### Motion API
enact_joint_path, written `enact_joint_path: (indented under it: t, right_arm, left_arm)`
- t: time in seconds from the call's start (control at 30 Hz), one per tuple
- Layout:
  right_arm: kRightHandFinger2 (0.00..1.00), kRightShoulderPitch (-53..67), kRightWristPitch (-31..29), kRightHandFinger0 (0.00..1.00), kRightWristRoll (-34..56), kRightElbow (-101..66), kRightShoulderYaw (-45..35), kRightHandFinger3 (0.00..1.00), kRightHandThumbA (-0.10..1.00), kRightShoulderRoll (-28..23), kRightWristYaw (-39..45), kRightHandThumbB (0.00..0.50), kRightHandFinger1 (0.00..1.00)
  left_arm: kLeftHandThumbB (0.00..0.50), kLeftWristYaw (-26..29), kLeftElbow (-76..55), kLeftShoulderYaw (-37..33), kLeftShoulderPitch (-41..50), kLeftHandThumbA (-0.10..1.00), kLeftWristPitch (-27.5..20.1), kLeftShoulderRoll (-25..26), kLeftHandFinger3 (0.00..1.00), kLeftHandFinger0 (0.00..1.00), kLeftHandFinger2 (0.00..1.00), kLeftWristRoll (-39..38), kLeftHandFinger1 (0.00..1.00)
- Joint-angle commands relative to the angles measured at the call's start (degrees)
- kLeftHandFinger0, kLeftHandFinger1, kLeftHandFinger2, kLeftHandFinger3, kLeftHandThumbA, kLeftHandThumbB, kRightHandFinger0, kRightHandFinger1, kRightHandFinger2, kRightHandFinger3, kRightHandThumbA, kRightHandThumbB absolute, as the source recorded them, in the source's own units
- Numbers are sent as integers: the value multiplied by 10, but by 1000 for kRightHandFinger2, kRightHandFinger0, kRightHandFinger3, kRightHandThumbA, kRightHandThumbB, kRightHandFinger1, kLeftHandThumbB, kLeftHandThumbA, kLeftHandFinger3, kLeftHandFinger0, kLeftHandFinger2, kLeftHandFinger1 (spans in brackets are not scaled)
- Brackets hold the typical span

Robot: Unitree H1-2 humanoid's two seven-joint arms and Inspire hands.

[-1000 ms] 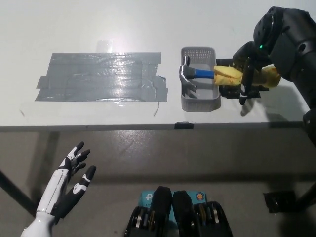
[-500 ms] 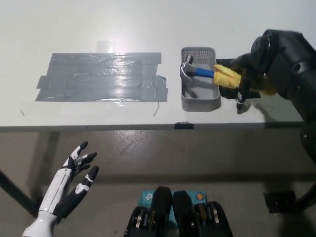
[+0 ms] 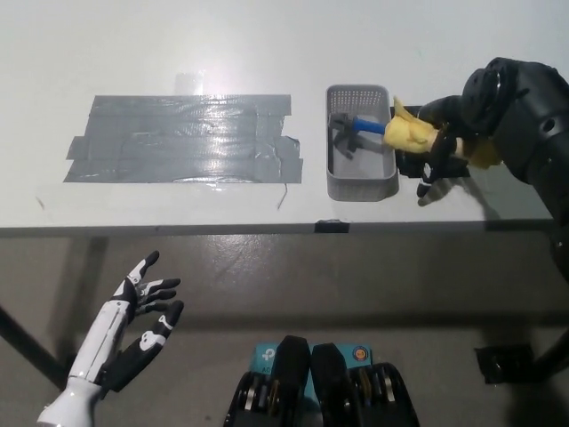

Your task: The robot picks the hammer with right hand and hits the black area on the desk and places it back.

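The black right hand [image 3: 442, 142], upper right, gripped the yellow-padded handle of the steel-headed hammer [image 3: 369, 130]; judged head-heavy and rigid. The white left hand [image 3: 142, 311] rested open, lower left.

We saw a grey mesh-patterned basket [image 3: 362, 186] on the white desk [image 3: 267, 44], a glossy dark grey taped area [image 3: 182, 138], and a hammer [image 3: 373, 131] with a blue shaft, yellow grip and dark grey head, beside our black right hand [image 3: 444, 142].

The tape patch [image 3: 182, 138] looked glossy on the matt white tabletop [image 3: 267, 44]; the grey basket [image 3: 360, 184] looked like perforated plastic.
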Motion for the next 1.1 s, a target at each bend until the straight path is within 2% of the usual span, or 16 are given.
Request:
enact_joint_path:
  t: [0.0, 0.03, 0.07, 0.1, 0.17, 0.2, 0.23, 0.27, 0.33, 0.37, 0.5, 0.63, 0.87, 0.93, 1.0, 1.07]
  right_arm:
    - [1000, -29, 13, 988, 30, -7, -36, 1000, 967, -26, 12, 76, 1000]
    - [782, -31, 15, 631, 42, -7, -51, 925, 943, -28, 20, 83, 797]
    - [326, -34, 31, 63, 53, -4, -68, 589, 899, -29, 23, 104, 190]
    - [240, -34, 43, 13, 67, -3, -87, 471, 815, -30, 20, 117, 53]
    - [328, -42, 89, 0, 104, 1, -139, 450, 715, -36, 46, 144, 7]
    - [557, -46, 107, 4, 124, 1, -170, 907, 704, -39, 52, 165, 165]
    - [366, -49, 132, 0, 152, 2, -209, 863, 625, -42, 57, 172, 5]
    - [244, -52, 156, 0, 165, 5, -232, 534, 623, -44, 73, 140, 0]
    - [263, -63, 200, 0, 193, 12, -277, 99, 622, -52, 118, 165, 0]
    - [232, -65, 204, 0, 199, 10, -291, 29, 600, -54, 115, 171, 0]
    - [0, -74, 214, 0, 215, 10, -341, 0, 585, -59, 132, 157, 0]
    - [0, -75, 214, 0, 219, 8, -365, 0, 623, -65, 142, 112, 0]
    - [43, -71, 214, 0, 229, 13, -386, 359, 493, -77, 106, 97, 0]
    - [45, -66, 214, 0, 233, 11, -390, 325, 489, -81, 104, 82, 0]
    - [7, -66, 214, 0, 236, 9, -392, 200, 555, -87, 109, 85, 0]
    - [0, -72, 214, 0, 266, 33, -421, 166, 481, -100, 136, 95, 0]
  left_arm:
    - [0, -9, -14, -5, -9, 747, -30, 13, 1000, 727, 759, 12, 732]
    - [0, -8, -15, -5, -8, 742, -31, 12, 1000, 711, 754, 12, 723]
    - [3, -10, -14, -5, -8, 743, -32, 13, 1000, 709, 754, 10, 721]
    - [6, -10, -14, -5, -8, 745, -32, 13, 1000, 703, 751, 11, 714]
    - [5, -10, -10, -6, -11, 750, -36, 14, 998, 685, 746, 14, 699]
    - [0, -11, -12, -6, -11, 747, -35, 15, 998, 682, 745, 13, 696]
    - [0, -10, -11, -6, -11, 745, -36, 15, 997, 680, 742, 15, 692]
    - [6, -11, -11, -5, -11, 747, -35, 16, 993, 674, 737, 15, 686]
    - [5, -10, -9, -5, -10, 750, -36, 16, 982, 660, 728, 15, 674]
    - [7, -10, -9, -5, -10, 751, -35, 15, 981, 660, 728, 16, 673]
    - [6, -8, -6, -6, -7, 750, -38, 15, 956, 649, 714, 22, 653]
    - [13, -8, -4, -7, -7, 731, -38, 12, 933, 648, 704, 20, 645]
    - [22, -10, -4, -6, -10, 722, -36, 13, 905, 619, 690, 23, 615]
    - [2, -11, -4, -6, -9, 717, -39, 12, 900, 617, 685, 20, 609]
    - [0, -13, -3, -6, -10, 712, -39, 12, 895, 617, 682, 19, 605]
    - [5, -13, -3, -5, -9, 710, -35, 9, 892, 613, 681, 18, 602]
